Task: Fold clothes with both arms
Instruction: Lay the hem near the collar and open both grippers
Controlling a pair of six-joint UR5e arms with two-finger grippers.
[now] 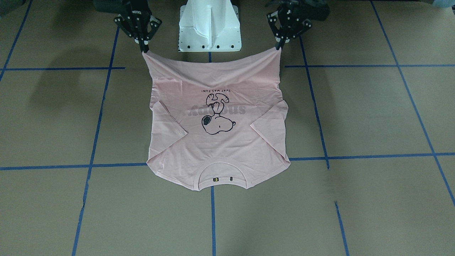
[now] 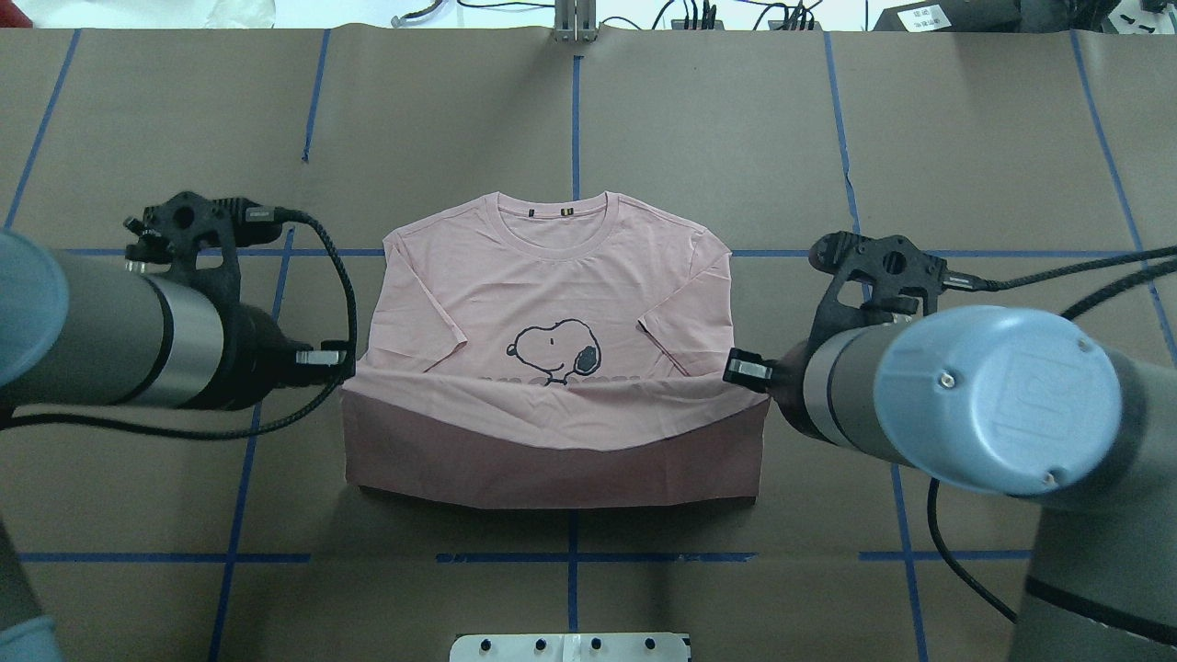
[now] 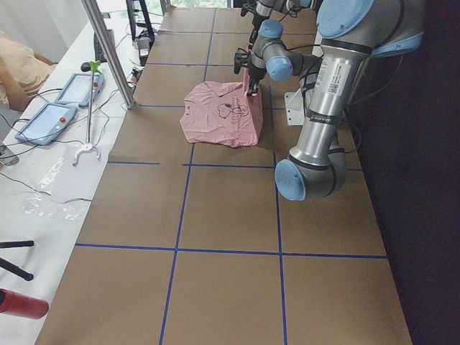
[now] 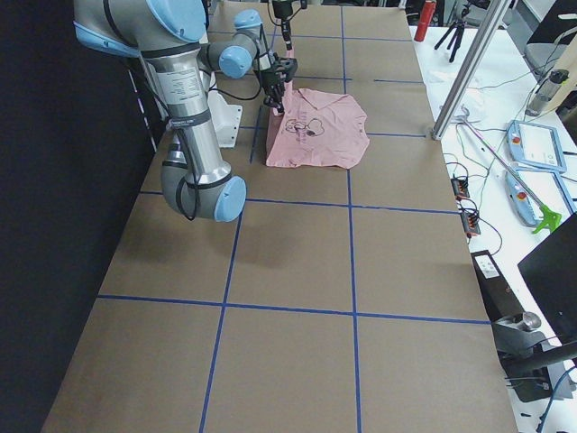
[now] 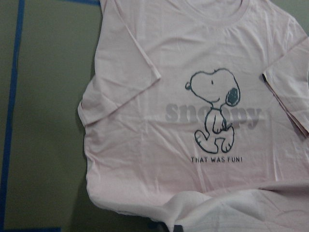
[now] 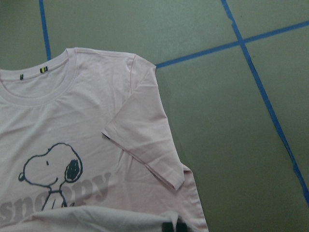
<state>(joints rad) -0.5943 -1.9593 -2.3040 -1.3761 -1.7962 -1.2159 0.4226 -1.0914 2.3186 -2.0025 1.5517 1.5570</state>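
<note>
Pink T-shirt (image 1: 217, 149), one; left end effector (image 1: 279, 45), right end effector (image 1: 144, 48) each clamped on hem corner.

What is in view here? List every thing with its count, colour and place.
T-shirt: one, pale pink with a dark dog print, mid-table, collar away from the robot, hem raised.
table: one, brown covering, under everything.
tape lines: several, blue, a grid across the table.
pedestal: one, white, at the table's robot-side edge.
tablets: two, light blue-grey, on the white bench across from the robot.
arms: two, silver-grey with light blue caps, left arm and right arm on either side of the T-shirt.
left gripper: one, black, shut on one hem corner.
right gripper: one, black, shut on the other hem corner.
</note>
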